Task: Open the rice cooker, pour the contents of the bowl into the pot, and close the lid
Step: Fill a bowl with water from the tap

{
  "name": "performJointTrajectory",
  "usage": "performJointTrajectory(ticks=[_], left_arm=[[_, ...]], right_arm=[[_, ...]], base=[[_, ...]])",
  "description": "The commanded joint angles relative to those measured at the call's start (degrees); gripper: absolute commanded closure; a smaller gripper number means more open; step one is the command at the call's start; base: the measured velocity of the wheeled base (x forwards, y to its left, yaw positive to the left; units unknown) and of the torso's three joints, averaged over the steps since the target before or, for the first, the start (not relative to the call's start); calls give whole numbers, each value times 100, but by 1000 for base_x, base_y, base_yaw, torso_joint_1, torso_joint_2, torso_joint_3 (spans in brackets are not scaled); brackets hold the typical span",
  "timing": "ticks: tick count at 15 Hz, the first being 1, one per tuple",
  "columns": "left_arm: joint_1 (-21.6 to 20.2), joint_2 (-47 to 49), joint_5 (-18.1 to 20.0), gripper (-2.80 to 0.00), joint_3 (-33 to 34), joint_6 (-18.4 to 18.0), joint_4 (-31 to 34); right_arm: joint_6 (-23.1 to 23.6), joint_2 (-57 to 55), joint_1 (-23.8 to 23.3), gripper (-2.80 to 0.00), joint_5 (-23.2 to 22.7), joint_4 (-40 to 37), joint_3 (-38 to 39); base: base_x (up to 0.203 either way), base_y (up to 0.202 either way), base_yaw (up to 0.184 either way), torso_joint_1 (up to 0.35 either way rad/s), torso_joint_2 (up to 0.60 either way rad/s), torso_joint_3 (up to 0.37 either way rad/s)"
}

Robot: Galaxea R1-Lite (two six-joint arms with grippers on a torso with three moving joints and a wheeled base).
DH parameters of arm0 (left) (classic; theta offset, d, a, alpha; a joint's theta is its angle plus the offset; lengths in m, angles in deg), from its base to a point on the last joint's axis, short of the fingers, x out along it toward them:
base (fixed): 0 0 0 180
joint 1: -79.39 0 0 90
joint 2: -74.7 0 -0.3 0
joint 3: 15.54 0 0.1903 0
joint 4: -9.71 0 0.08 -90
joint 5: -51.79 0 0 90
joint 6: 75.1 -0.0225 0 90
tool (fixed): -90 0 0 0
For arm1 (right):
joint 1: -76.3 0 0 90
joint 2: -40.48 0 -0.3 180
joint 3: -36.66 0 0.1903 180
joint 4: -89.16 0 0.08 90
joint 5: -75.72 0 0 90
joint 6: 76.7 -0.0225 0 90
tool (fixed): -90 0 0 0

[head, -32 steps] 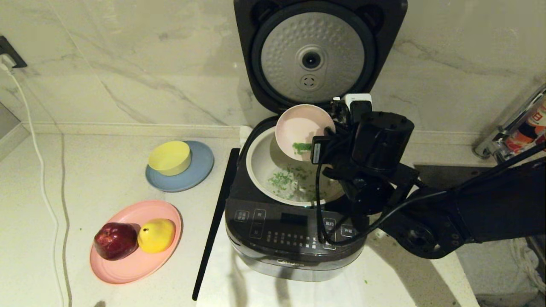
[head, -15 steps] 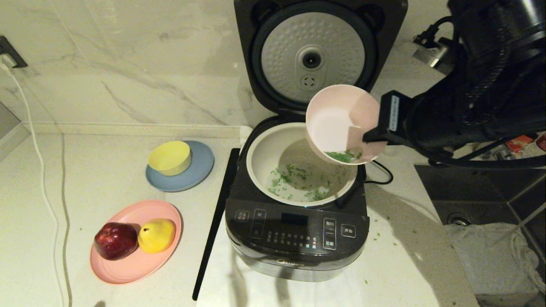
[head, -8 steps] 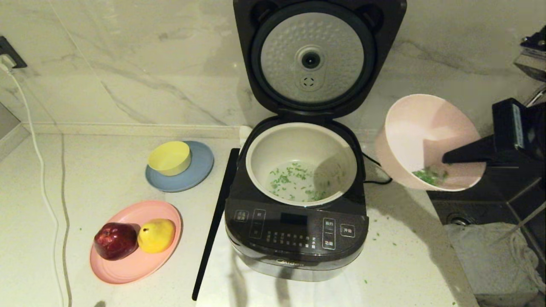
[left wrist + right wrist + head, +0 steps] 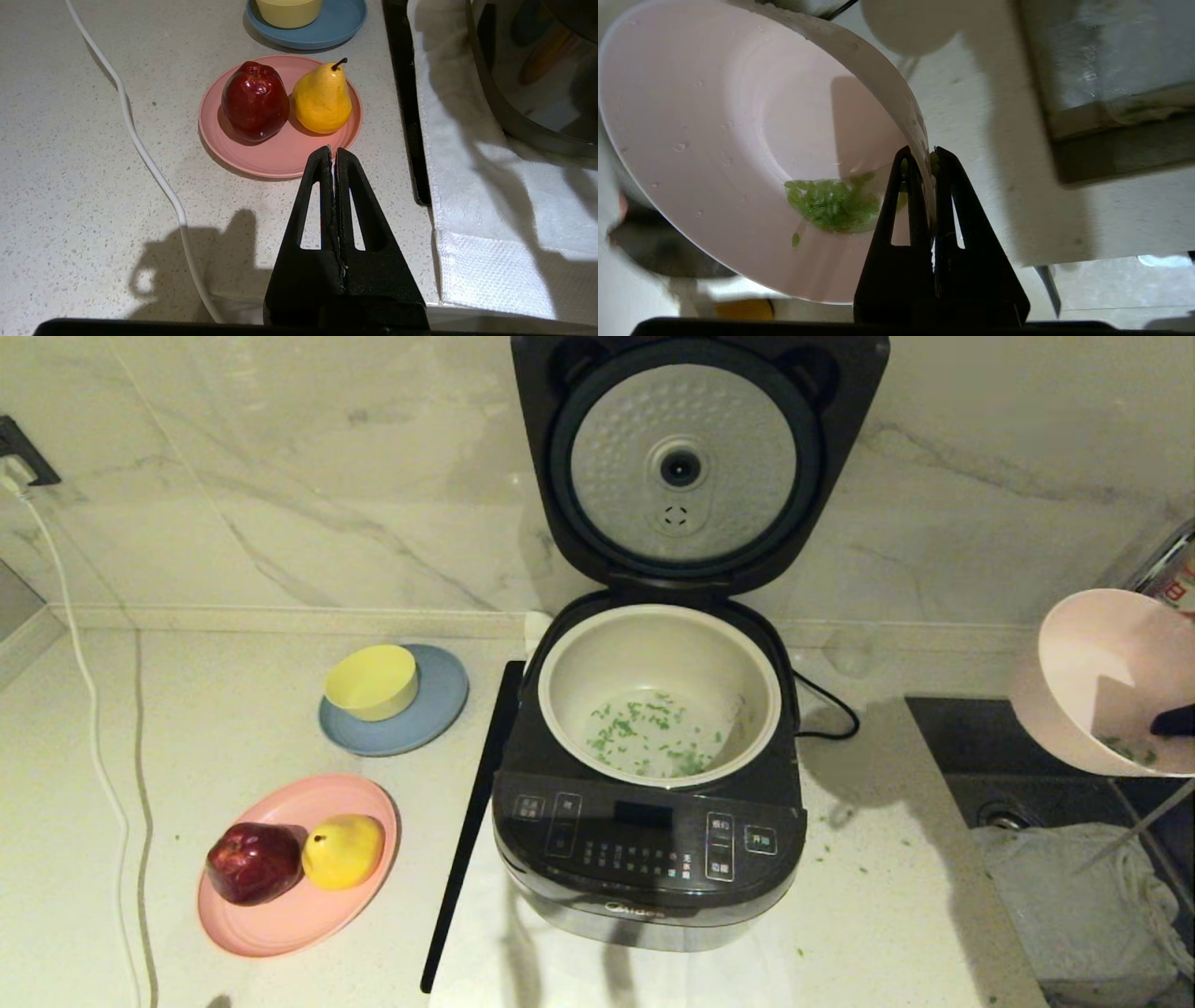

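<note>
Bowl (image 4: 1111, 681) moved right, R gripper (image 4: 930, 156) mostly offscreen.

A home kitchen. A pale speckled counter (image 4: 233, 709) runs under a marble-veined wall (image 4: 280, 476). At centre stands a rice cooker (image 4: 653, 831), lid up. Left of it, a yellow bowl (image 4: 371, 681) sits on a blue plate (image 4: 439, 709), and an apple (image 4: 252, 863) and pear (image 4: 343, 851) share a pink plate (image 4: 289, 924). At lower right is what looks like a dark sink (image 4: 1008, 784), with a cloth (image 4: 1074, 896) in it.
</note>
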Motion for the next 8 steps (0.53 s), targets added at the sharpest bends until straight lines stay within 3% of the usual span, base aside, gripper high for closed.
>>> performJointTrajectory(ticks=[1, 5, 8], left_arm=[[3, -1, 2, 0, 53, 0, -4], [-3, -1, 2, 0, 53, 1, -4], [5, -1, 2, 0, 53, 0, -4]], right_arm=[[295, -95, -1290, 0, -517, 163, 270], [855, -671, -2729, 0, -1171, 349, 496], [887, -1064, -3171, 0, -1439, 500, 609]], base=[[0, 0, 0, 0, 0, 0], [0, 0, 0, 0, 0, 0], [0, 0, 0, 0, 0, 0]])
